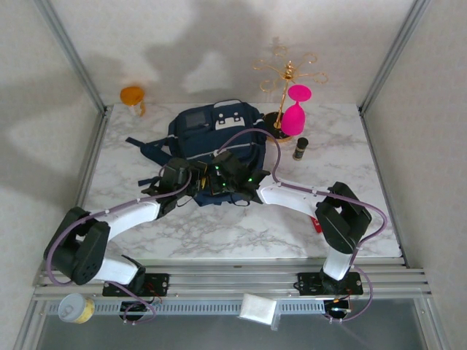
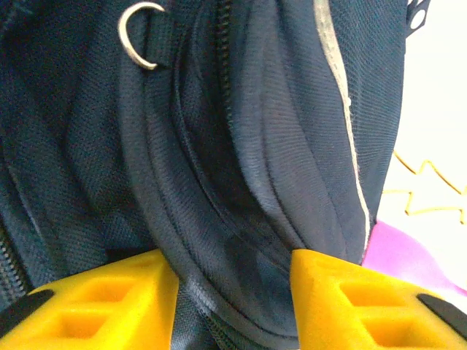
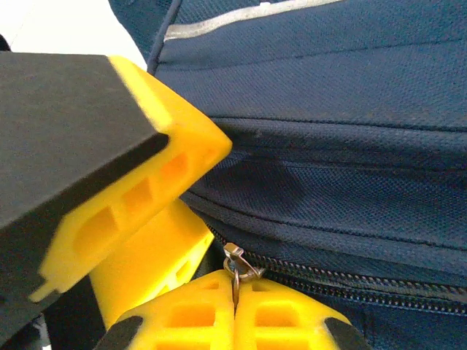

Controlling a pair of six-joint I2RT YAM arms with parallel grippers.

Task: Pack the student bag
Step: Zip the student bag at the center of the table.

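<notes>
the right claw is pinched tight, its two yellow fingers pressed together on the little metal zipper pull. the pull sits at the end of a zipper that runs along the side of the student bag. just beside it, a bit higher, the left claw is closing on the same bag. its yellow fingers stand apart, and a thick fold of the dark blue cloth lies beyond the gap, so this claw is not yet squeezing the bag. above that fold a small silver ring hangs on the cloth, and a thin grey stripe runs down the bag's edge. from the top view both claws meet at the near end of the bag, and the two white arms reach in from the left and the right. the bag lies flat in the middle of the marble tabletop, with its dark straps spread out to the left. to the right of the bag, near the far edge, stands a gold stand, and a pink glass hangs upside down on it. a small dark bottle stands upright close by. an orange cup sits at the far left corner, well apart from the bag.
</notes>
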